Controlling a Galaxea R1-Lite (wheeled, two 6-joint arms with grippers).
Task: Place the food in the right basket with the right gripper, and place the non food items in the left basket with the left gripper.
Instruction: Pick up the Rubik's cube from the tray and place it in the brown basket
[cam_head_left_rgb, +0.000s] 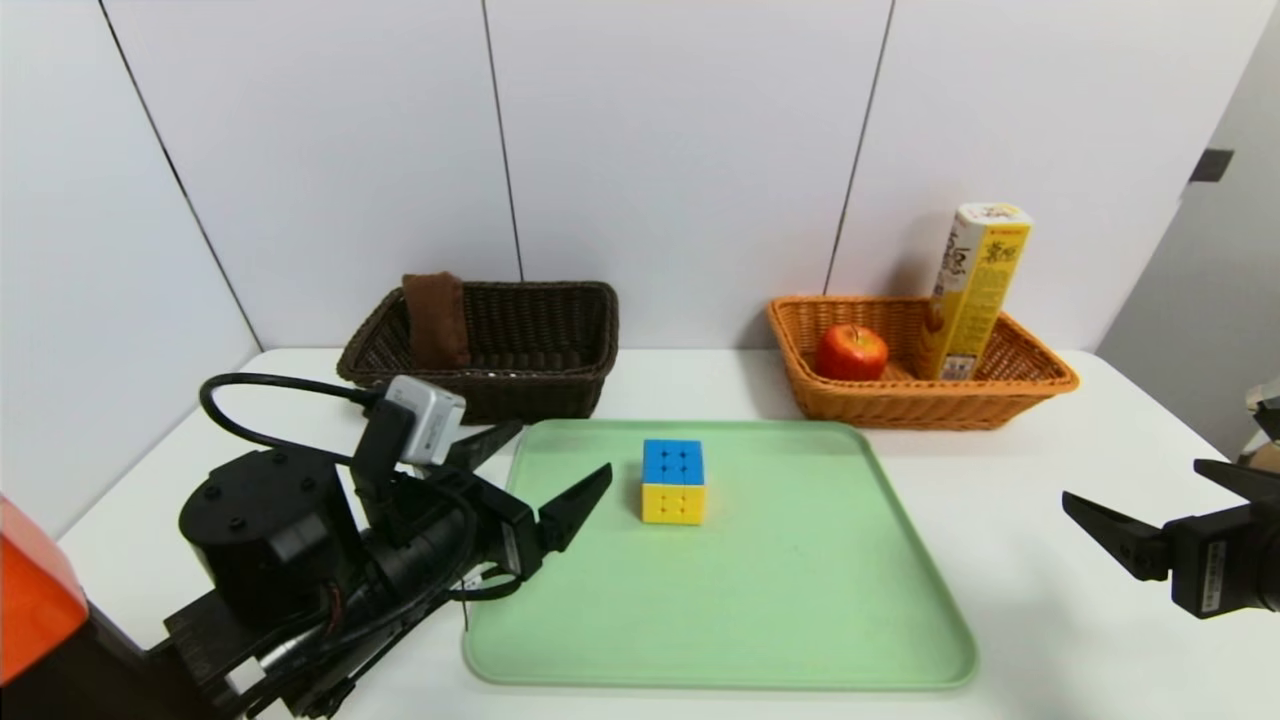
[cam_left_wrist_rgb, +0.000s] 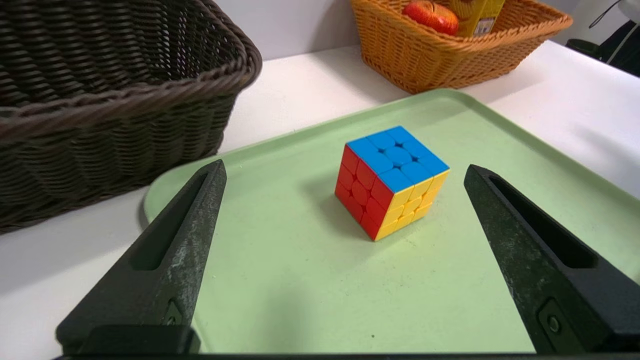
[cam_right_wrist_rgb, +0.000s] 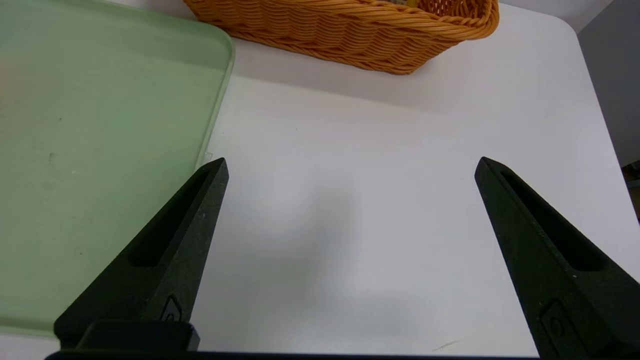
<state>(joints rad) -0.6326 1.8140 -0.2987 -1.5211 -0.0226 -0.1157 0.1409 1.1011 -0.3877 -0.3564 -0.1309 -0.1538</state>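
Puzzle cube (cam_head_left_rgb: 673, 481), blue top, yellow front

Blue-topped cube (cam_head_left_rgb: 673, 481) upright on tray; apple (cam_head_left_rgb: 851, 352), box (cam_head_left_rgb: 974, 290) in orange basket (cam_head_left_rgb: 1030, 385).

Cube on the tray between my claws.
Puzzle cube (cam_head_left_rgb: 673, 481) sits on tray (cam_head_left_rgb: 800, 620); baskets behind: cloth bundle (cam_head_left_rgb: 436, 320) left, apple (cam_head_left_rgb: 851, 352) and snack box (cam_head_left_rgb: 972, 290) right.

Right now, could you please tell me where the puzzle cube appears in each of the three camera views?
Head view: the puzzle cube sits on the green tray, just ahead of the open left gripper.
Left wrist view: the cube lies mid-frame, beyond the gripper's fingertips.
Right wrist view: not in it.
Shared landmark: the orange basket.
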